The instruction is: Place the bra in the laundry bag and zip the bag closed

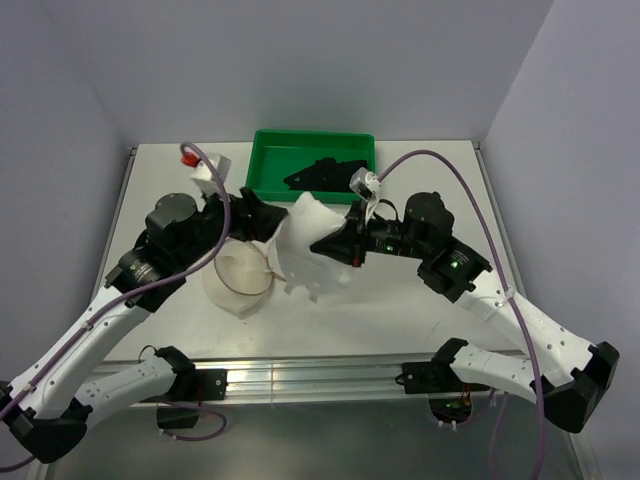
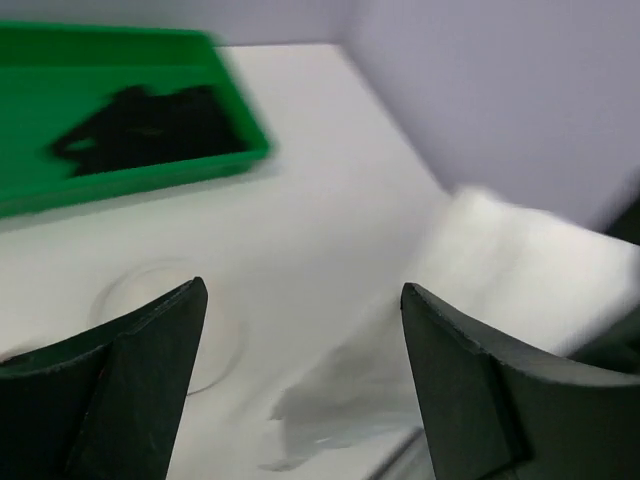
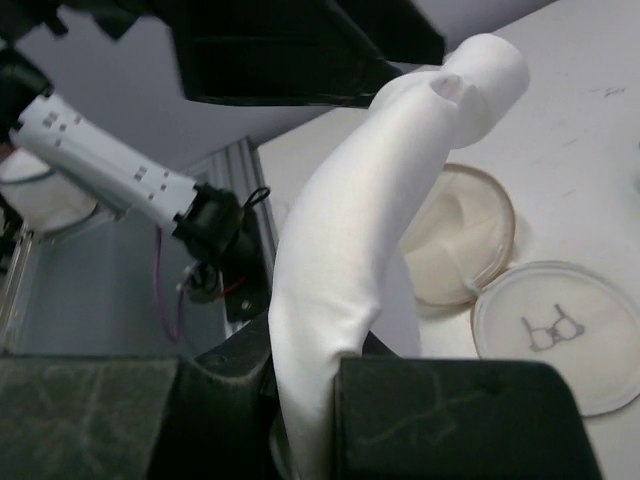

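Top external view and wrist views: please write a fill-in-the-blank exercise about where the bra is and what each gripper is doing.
1. The black bra lies in the ___ tray.
2. The left gripper is ___, with nothing between its fingers.
3. The right gripper is shut on a fold of ___ fabric.

Missing words: green; open; white.
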You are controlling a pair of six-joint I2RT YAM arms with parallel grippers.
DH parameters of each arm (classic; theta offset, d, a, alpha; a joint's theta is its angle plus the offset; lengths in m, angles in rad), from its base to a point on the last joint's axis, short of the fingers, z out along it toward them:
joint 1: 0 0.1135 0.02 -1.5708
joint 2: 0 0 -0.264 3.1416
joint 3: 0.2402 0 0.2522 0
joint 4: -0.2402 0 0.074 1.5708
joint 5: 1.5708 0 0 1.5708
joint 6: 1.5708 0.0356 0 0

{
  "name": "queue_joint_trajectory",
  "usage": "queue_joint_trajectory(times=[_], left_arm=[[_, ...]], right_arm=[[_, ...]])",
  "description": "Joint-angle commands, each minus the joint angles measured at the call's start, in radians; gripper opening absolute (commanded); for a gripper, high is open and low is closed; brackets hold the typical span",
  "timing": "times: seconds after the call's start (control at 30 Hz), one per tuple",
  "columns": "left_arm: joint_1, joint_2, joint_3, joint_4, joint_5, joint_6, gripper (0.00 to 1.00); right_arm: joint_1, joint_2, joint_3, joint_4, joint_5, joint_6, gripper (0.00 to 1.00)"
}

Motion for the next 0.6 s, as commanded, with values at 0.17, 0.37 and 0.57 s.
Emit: queue_joint_trajectory(times=[0.17, 0.37, 0.57], left_arm=[[0.175, -0.162, -0.337, -0.248, -0.643, -0.333, 0.65], [0.203, -0.216, -0.503, -0.256, -0.65, -0.445, 0.64], [0.207, -0.123, -0.578, -0.157, -0.626, -0.462, 0.63]], right_arm=[[0.004, 0.139, 0.035, 0.387, 0.204, 0.187, 0.0], [0.007, 0.3, 0.044, 0.594, 0.178, 0.288, 0.0], [0.01, 0.465, 0.085, 0.689, 0.168, 0.33, 0.0]])
